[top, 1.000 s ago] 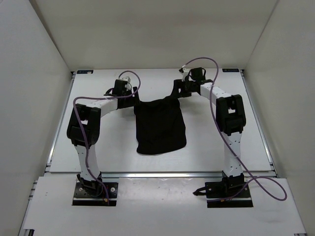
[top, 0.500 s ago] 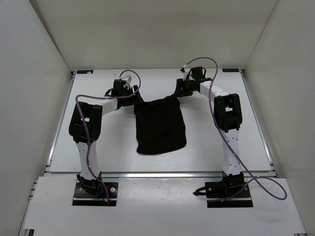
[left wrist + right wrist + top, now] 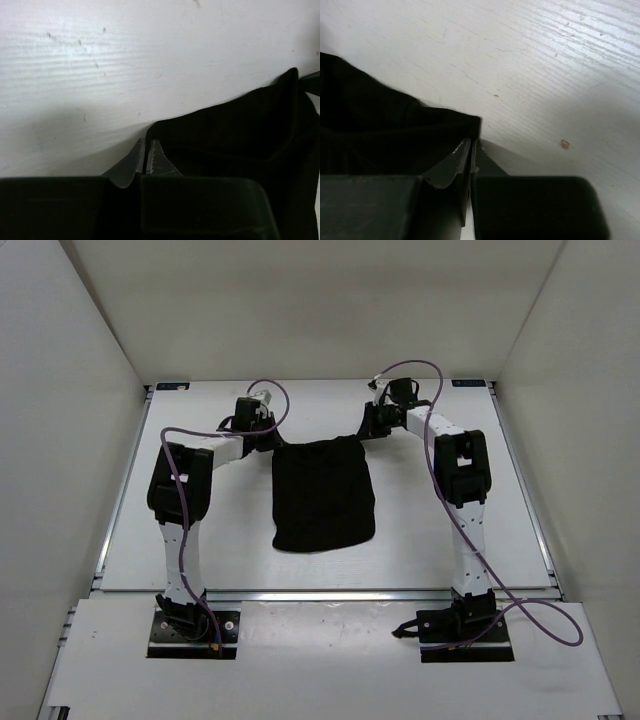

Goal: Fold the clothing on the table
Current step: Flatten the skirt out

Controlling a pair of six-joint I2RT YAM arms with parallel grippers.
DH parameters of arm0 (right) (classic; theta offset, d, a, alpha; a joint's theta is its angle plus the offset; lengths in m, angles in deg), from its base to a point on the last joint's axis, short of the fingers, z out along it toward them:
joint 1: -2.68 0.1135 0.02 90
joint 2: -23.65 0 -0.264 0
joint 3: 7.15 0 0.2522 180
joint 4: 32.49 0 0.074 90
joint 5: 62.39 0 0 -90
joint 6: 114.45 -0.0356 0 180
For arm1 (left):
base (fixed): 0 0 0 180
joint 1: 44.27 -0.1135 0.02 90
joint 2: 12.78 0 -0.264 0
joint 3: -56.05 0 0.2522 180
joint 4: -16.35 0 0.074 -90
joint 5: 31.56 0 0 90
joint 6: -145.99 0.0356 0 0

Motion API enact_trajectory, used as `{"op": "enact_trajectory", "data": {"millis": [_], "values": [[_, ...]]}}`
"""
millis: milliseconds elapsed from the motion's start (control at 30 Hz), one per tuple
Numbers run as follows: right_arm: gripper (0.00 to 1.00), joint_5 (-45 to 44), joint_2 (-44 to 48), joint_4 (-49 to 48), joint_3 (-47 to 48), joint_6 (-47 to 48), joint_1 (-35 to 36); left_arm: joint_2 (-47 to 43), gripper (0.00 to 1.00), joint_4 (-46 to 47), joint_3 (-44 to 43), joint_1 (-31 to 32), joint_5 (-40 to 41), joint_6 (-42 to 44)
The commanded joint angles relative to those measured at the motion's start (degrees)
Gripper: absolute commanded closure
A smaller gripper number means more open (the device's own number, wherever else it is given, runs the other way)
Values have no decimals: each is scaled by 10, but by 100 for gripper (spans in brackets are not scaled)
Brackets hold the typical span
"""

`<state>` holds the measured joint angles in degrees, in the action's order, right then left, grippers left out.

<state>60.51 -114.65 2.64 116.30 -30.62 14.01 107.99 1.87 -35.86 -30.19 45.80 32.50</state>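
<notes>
On the white table [image 3: 200,530], seen from above, the black clothing [image 3: 325,495] is laid flat near the middle as a roughly rectangular shape. Its far edge is straight and its near edge is slightly rounded. The fabric is plain, and no marks can be made out on it.

Both arms are reached forward from the near edge and bent inward toward the garment's far edge. The left arm [image 3: 180,485] is brought to the far left corner and the right arm [image 3: 458,465] to the far right corner.

From the left wrist camera, the left gripper [image 3: 145,145] is seen with its jaws drawn together, only a thin slit being left between them. A corner of the black fabric is met right at the fingertips and appears to be pinched there, low against the table surface.

From the right wrist camera, the right gripper [image 3: 471,142] is seen closed in the same way. A pointed corner of the cloth is caught at its tips, and the rest of the fabric is spread away to the left of that view. Bare white tabletop is seen beyond both corners.
</notes>
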Motion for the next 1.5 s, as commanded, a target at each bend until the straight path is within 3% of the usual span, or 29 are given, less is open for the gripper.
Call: {"op": "enact_trajectory", "data": {"millis": [0, 333, 467, 633, 733, 833, 933, 1033, 1233, 1333, 1467], "values": [[100, 6, 1, -10, 33, -16, -11, -4, 100, -17, -48, 1, 10, 14], [100, -9, 58, 9, 171, -28, -59, 16, 100, -72, -220, -1, 0, 46], [100, -7, 107, 24, 241, -26, -69, -19, 100, -101, -305, 9, 12, 74], [100, -45, 239, 47, 219, 5, -65, -105, 100, -137, -346, 36, 53, 116], [100, -75, 339, 42, 91, 22, -58, -216, 100, -127, -251, 66, 97, 141], [100, -97, 454, 13, -101, 29, -47, -330, 100, -103, -84, 91, 117, 136], [100, -87, 585, -81, -396, -7, -35, -452, 100, -77, 137, 111, 124, 108], [100, -86, 678, -79, -551, -24, -23, -558, 100, -99, 268, 121, 117, 82], [100, -90, 750, -91, -695, -78, 30, -654, 100, -151, 404, 123, 100, 16], [100, -64, 710, -128, -681, -90, 35, -644, 100, -125, 432, 103, 104, -3], [100, -15, 605, -151, -609, -81, 49, -564, 100, -126, 409, 70, 109, -1]]}}
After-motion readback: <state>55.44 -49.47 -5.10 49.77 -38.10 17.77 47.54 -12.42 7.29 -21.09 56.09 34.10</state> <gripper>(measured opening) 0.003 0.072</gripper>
